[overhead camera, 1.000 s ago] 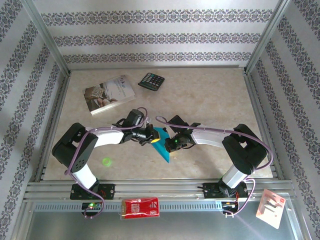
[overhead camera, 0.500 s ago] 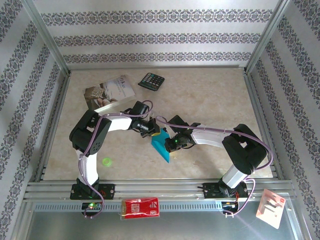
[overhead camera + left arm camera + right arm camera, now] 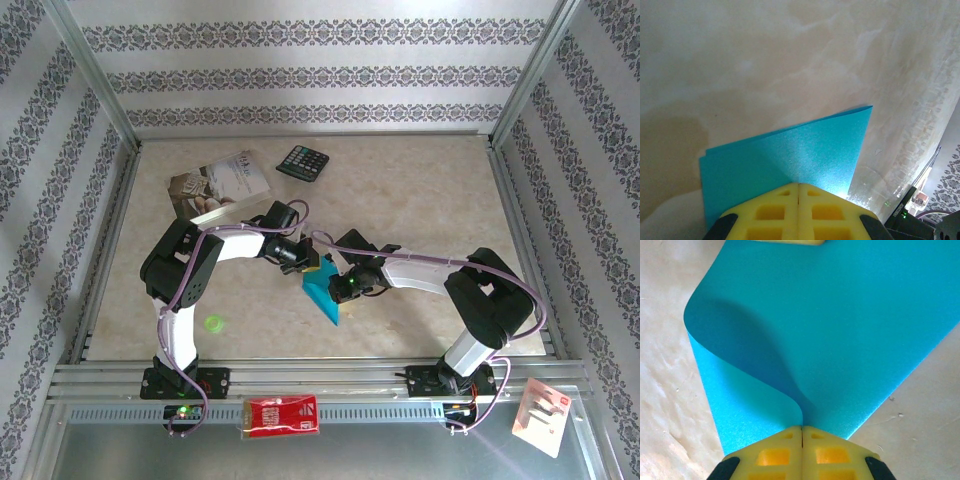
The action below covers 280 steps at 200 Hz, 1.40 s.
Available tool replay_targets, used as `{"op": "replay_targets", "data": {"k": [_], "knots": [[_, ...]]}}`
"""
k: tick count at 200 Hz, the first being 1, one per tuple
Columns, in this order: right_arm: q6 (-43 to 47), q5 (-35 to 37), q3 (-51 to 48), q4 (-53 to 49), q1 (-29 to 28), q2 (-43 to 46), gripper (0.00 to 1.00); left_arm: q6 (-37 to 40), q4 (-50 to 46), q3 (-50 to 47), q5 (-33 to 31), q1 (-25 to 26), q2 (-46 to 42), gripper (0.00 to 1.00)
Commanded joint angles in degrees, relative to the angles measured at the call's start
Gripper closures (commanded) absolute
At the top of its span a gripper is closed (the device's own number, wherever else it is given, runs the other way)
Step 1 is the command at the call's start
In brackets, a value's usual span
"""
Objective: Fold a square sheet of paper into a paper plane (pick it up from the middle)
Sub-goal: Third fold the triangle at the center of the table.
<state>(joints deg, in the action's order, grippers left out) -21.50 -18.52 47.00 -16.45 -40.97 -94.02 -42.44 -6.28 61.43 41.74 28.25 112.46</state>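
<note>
Both grippers are shut tight on the square sheet of paper (image 3: 323, 294), which is held low over the marbled table (image 3: 430, 200), near its middle, between the two arms. One side is pinched by the left gripper (image 3: 799, 185), the opposite side by the right gripper (image 3: 802, 429).

A fold is judged to be in hand, as the sheet is doubled over but its bend is rounded rather than creased. For a clean fold, the free edges should be matched before the bend is pressed flat, and neither pinch should be eased until the layers lie true.

From the right wrist, the soft curl is seen running into the closed pads. From the left wrist, two flat layers and a sharp corner are seen instead. From above, none of that detail is resolved, but the layout is given, with the book (image 3: 220, 187) and calculator (image 3: 303, 162) lying close together at the far side.
</note>
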Motion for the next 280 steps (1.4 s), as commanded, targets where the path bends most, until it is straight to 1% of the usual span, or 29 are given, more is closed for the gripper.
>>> {"op": "replay_targets", "data": {"k": [1, 80, 168, 280], "knots": [[-1.0, -0.3, 1.2, -0.5, 0.4, 0.9, 0.99, 1.6, -5.4, -0.4, -0.7, -0.2, 2.1, 0.98], [-0.5, 0.4, 0.2, -0.6, 0.6, 0.2, 0.99, 1.6, -5.4, -0.4, -0.7, -0.2, 2.3, 0.99], [-1.6, 0.8, -3.8, 1.0, 0.5, 0.5, 0.99, 1.8, -5.7, -0.4, -1.0, -0.2, 2.2, 0.99], [-1.4, 1.1, -3.1, 0.0, 0.6, -0.4, 0.99, 1.9, -6.0, 0.2, -1.0, -0.2, 2.0, 0.98]]}}
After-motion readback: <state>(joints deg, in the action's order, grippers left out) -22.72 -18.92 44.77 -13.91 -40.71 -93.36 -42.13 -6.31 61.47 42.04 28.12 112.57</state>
